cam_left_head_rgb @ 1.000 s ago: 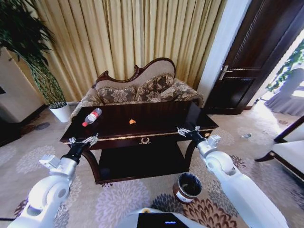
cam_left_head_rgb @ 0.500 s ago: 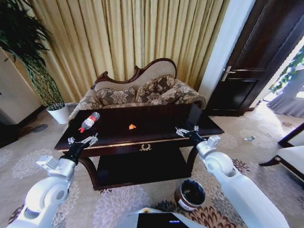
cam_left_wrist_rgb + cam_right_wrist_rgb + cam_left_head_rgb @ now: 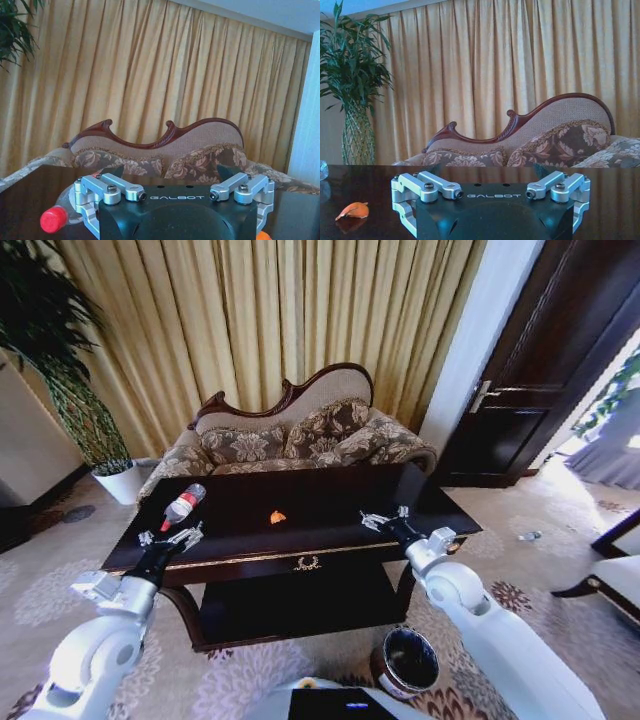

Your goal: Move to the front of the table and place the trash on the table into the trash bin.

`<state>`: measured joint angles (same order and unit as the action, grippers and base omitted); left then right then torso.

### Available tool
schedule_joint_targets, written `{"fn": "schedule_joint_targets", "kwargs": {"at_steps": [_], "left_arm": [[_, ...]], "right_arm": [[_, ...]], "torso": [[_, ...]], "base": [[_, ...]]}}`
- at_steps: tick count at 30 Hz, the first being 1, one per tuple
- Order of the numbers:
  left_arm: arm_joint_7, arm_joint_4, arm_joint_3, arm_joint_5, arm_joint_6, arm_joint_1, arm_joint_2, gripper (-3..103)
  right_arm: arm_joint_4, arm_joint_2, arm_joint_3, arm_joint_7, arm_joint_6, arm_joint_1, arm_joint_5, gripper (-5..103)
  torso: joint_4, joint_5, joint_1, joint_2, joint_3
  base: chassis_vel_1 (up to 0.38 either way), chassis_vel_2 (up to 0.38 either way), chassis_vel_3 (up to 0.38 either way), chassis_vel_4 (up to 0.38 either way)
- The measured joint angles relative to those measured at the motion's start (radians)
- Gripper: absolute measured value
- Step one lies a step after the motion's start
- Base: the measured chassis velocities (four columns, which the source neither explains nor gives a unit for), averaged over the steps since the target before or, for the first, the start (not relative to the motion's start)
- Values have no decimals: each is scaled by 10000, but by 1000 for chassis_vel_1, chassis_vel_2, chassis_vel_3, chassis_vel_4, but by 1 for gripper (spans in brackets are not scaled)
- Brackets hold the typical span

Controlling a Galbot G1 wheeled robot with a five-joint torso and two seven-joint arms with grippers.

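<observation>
- Long dark glossy wooden tabletop (image 3: 330, 502) with gold edge trim, gold emblem on the front and a lower shelf, seen from its front side in the head view.
- Small clear plastic bottle (image 3: 182, 507) with red label and red cap lying on its side near the tabletop's far left corner; red cap also seen just beside the left claw in the left wrist view (image 3: 53, 219).
- Tiny orange scrap (image 3: 278, 517) resting near the middle of the tabletop, well apart from the bottle; visible too in the right wrist view (image 3: 353, 210), lying flat on the dark surface.
- Small round dark brown trash bin (image 3: 405, 662) with pale label band and black liner standing on the patterned carpet, in front of the tabletop's right end and just beside the right forearm.
- Left claw (image 3: 170, 537) raised over the front left edge of the tabletop, fingers spread wide, gripping nothing; bottle a little beyond it.
- Right claw (image 3: 383, 519) raised over the tabletop's right part, fingers likewise spread wide, nothing between them; orange scrap off to its left.
- Behind the tabletop, a carved-back floral sofa (image 3: 300, 435) against gold pleated curtains (image 3: 270, 320).
- Green potted plant (image 3: 60, 360) in a white pot at the far left.
</observation>
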<state>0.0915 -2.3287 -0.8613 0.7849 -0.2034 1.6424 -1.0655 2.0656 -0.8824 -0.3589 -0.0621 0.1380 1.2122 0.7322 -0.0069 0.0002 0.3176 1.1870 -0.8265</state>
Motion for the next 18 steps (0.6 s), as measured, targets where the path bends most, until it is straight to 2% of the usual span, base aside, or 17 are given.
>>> {"fn": "schedule_joint_targets", "kwargs": {"at_steps": [5,18], "left_arm": [[0,-41,29,4,-208,4,-70,100],[-31,40,60,-76,-215,-27,-106,100]], "right_arm": [[-7,-63,177,-9,7,-25,-119,100],[-31,-100,212,-125,136,-86,-83,100]], "torso": [[0,0,-3,2,1],[0,0,-3,2,1]], "base": [[0,0,0,0],[0,0,0,0]]}}
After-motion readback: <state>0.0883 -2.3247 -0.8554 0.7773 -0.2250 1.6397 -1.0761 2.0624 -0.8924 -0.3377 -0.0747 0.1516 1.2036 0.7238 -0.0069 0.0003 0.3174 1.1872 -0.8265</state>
